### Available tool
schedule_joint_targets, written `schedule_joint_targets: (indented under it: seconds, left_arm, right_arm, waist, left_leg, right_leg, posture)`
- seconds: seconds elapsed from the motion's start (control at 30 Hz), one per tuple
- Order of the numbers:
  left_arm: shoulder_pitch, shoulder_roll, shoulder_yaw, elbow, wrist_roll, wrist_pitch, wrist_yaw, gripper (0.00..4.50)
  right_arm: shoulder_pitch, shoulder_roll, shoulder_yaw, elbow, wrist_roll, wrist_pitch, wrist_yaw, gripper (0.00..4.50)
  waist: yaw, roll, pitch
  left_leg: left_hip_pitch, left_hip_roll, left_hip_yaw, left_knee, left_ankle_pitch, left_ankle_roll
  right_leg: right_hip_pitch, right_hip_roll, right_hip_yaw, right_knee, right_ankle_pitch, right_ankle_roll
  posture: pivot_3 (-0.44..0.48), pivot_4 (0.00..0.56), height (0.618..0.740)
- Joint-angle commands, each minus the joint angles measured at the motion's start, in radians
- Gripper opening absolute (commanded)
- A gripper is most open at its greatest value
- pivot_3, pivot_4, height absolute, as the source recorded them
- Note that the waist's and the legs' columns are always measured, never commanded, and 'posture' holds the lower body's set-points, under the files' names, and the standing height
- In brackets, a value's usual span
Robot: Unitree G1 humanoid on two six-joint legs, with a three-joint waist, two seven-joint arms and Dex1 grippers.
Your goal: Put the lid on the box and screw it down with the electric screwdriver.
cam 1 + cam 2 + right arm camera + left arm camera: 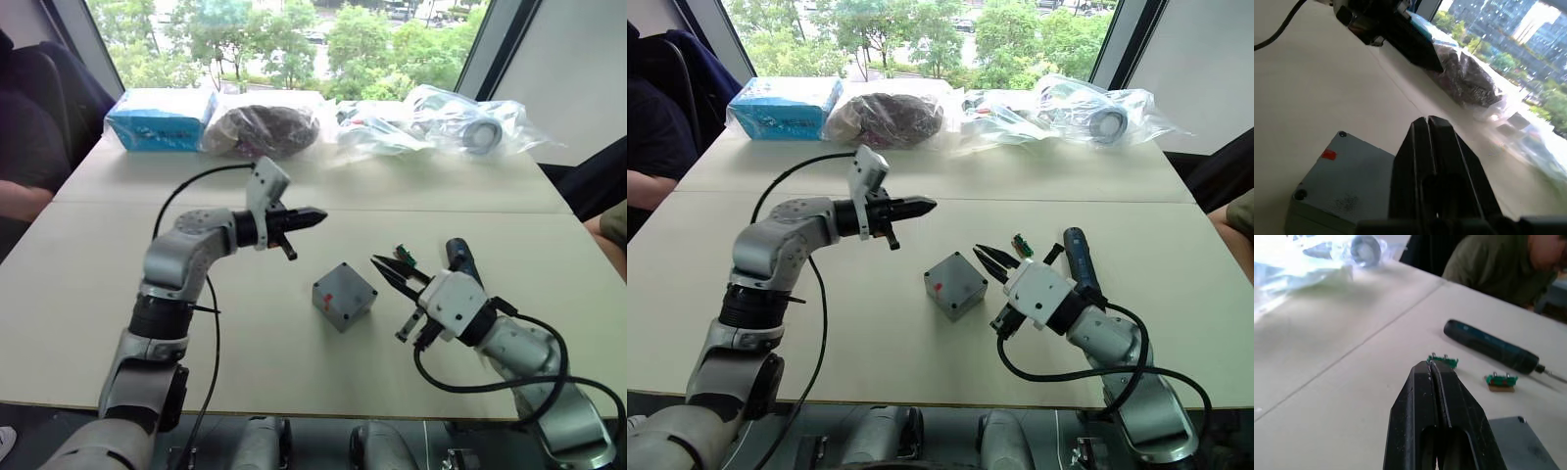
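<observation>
The box (344,295) is seen mid-surface between both arms, its lid (1347,171) apparently already seated on top, red mark showing. The left gripper (312,216) is held above and beyond it, jaws pressed shut on nothing; the right gripper (389,269) sits just beside it, likewise closed and empty. The electric screwdriver (1082,262) lies untouched behind the right arm. Picking it up is judged next, so the right jaws must be opened.
</observation>
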State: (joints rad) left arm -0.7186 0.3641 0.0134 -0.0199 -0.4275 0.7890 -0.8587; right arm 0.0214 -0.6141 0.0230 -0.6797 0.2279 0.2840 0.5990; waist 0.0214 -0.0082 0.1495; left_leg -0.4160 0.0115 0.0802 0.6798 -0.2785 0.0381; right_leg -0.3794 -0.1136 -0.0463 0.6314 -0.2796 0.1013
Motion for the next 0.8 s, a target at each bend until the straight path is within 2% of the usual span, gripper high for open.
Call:
schedule_joint_targets:
  seconds: [0.03,0.13,0.27,0.37,0.47,0.7,0.8]
  left_arm:
    - [0.019,0.058,0.009,-0.046,-0.023,0.026,-0.010,0.00]
    - [0.050,0.127,-0.063,-0.042,0.005,0.019,-0.060,0.00]
    - [0.076,0.146,-0.195,0.012,0.105,-0.088,-0.082,0.00]
    - [0.069,0.102,-0.277,0.089,0.154,-0.138,-0.084,0.00]
    - [0.072,0.084,-0.332,0.106,0.190,-0.159,-0.094,0.00]
    - [0.117,0.087,-0.325,0.038,0.169,-0.108,-0.096,0.00]
    - [0.172,0.124,-0.324,-0.041,0.154,-0.080,-0.112,0.00]
  right_arm:
    - [-0.066,-0.065,-0.087,-0.059,0.262,0.291,0.054,0.04]
    - [-0.084,-0.132,-0.126,-0.085,0.457,0.501,0.075,0.04]
    - [-0.071,-0.222,-0.084,-0.099,0.537,0.650,0.101,0.04]
    - [-0.118,-0.236,0.024,-0.030,0.424,0.635,0.074,0.04]
    - [-0.162,-0.235,0.078,0.036,0.348,0.618,0.050,0.04]
    - [-0.234,-0.177,0.139,0.109,0.266,0.572,0.047,0.04]
    - [-0.282,-0.133,0.178,0.148,0.228,0.551,0.040,0.04]
  waist:
    - [-0.008,0.000,0.001]
    - [-0.011,0.001,0.001]
    - [-0.008,0.002,0.003]
    - [-0.010,0.001,0.003]
    - [-0.012,0.001,0.004]
    - [-0.012,0.001,0.005]
    - [-0.012,0.001,0.006]
  left_leg:
    - [0.000,0.000,0.000,0.000,0.000,0.000]
    - [0.000,0.000,-0.001,-0.002,0.000,0.000]
    - [-0.005,-0.001,-0.001,-0.005,0.000,-0.001]
    - [-0.009,-0.002,-0.001,-0.004,0.000,-0.001]
    - [-0.012,-0.002,-0.001,-0.004,0.001,-0.001]
    - [-0.013,-0.002,0.000,-0.004,0.001,-0.001]
    - [-0.013,-0.002,0.000,-0.004,0.001,-0.001]
  right_leg:
    - [0.000,-0.001,-0.001,0.000,0.000,0.000]
    - [0.000,-0.002,-0.001,-0.001,0.000,0.000]
    - [-0.007,-0.004,-0.002,-0.001,0.000,-0.001]
    - [-0.011,-0.005,-0.001,-0.001,0.001,-0.002]
    - [-0.015,-0.005,-0.001,-0.001,0.001,-0.002]
    - [-0.015,-0.004,-0.002,-0.001,0.001,-0.002]
    - [-0.015,-0.004,-0.002,-0.001,0.001,-0.002]
  posture:
    - [0.000,0.150,0.740]
    - [0.000,0.150,0.740]
    - [0.000,0.150,0.740]
    - [0.000,0.150,0.740]
    - [0.000,0.150,0.740]
    - [0.000,0.150,0.740]
    - [0.000,0.150,0.740]
